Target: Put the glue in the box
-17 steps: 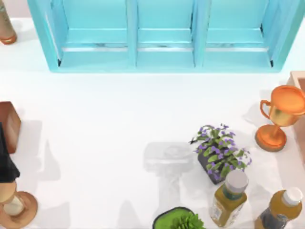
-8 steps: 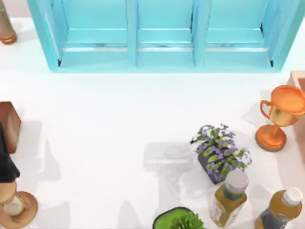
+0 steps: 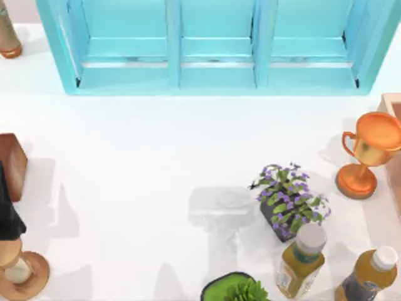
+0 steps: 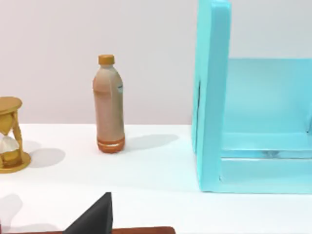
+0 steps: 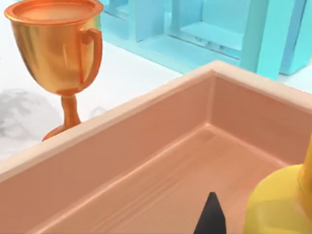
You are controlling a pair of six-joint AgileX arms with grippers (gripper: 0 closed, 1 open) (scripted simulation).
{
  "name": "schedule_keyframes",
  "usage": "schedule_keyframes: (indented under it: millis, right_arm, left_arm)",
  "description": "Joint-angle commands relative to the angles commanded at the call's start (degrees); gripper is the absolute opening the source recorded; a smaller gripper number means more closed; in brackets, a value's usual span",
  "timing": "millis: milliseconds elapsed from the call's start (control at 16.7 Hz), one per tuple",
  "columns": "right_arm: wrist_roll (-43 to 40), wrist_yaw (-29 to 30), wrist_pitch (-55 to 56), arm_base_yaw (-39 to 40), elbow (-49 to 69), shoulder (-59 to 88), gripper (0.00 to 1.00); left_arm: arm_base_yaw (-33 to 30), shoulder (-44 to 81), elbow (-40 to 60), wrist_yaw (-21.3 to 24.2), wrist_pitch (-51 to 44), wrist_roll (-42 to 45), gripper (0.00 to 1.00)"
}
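White surface: your right arm is nearer the glue, upright inside the tan box; finger spread: cannot tell.

Hardly anything differs across the last second — the one shift is the grey arm shadow on the counter, left of the purple-flowered plant. Its outline has changed shape slightly, its lower part looking a little narrower and its edges a touch softer — nothing else has budged.
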Motion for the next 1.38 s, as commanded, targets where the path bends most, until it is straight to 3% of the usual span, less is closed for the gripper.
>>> schedule_keyframes:
  millis: [840, 1080, 1380]
  right_arm:
    - [45.4, -4.2, 49.9, 8.8, -13.9, -7.4, 0.0]
    - [51.0, -4.7, 56.3, 10.1, -16.0, -8.0, 0.0]
    - [51.2, -4.7, 56.5, 10.1, -16.0, -8.0, 0.0]
  left_arm:
    - [0.0, 0.0, 0.0, 0.0, 0.0, 0.0, 1.0]
    - [0.0, 0.0, 0.0, 0.0, 0.0, 0.0, 1.0]
    - [0.0, 0.0, 0.0, 0.0, 0.0, 0.0, 1.0]
